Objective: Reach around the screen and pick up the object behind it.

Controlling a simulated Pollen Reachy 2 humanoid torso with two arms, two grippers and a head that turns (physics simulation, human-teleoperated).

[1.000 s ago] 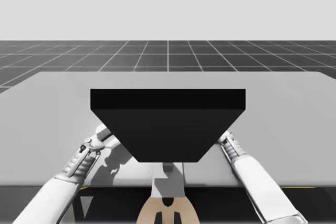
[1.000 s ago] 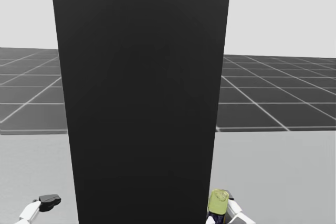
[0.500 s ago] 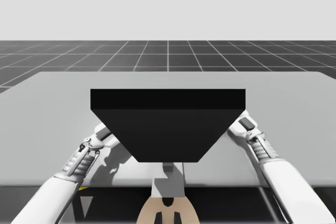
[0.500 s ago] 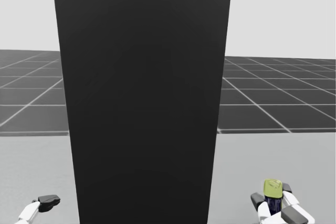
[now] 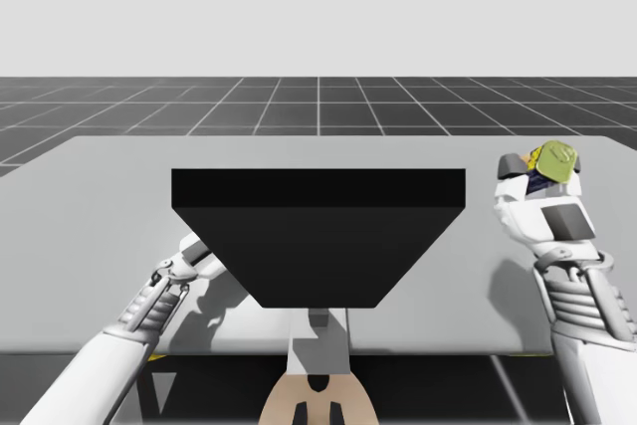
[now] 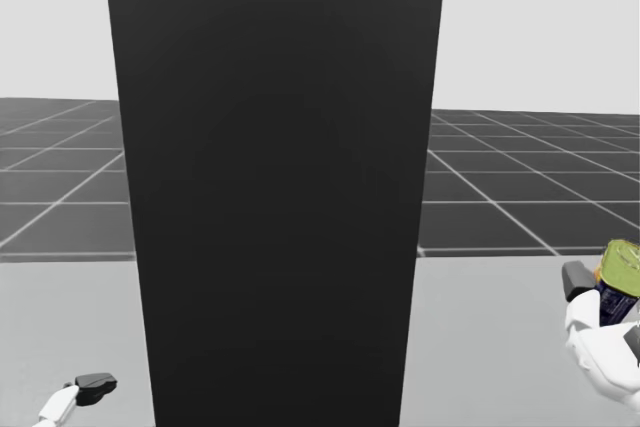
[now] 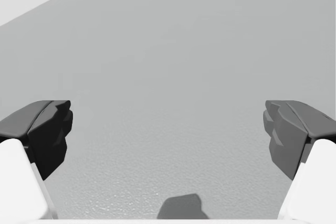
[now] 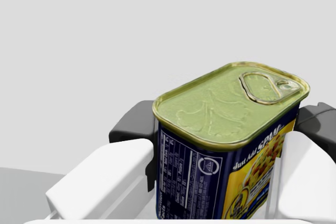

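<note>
over the grey table (image 5: 109, 181), my right tool (image 5: 538, 174) clamps a blue can (image 5: 554, 157).

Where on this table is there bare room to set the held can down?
Bare: the far strip of table beyond the black screen, and the patch between the screen and the table's right edge, below the blue can in my right gripper. Crowded: the near left, where my left gripper sits beside the screen.
</note>
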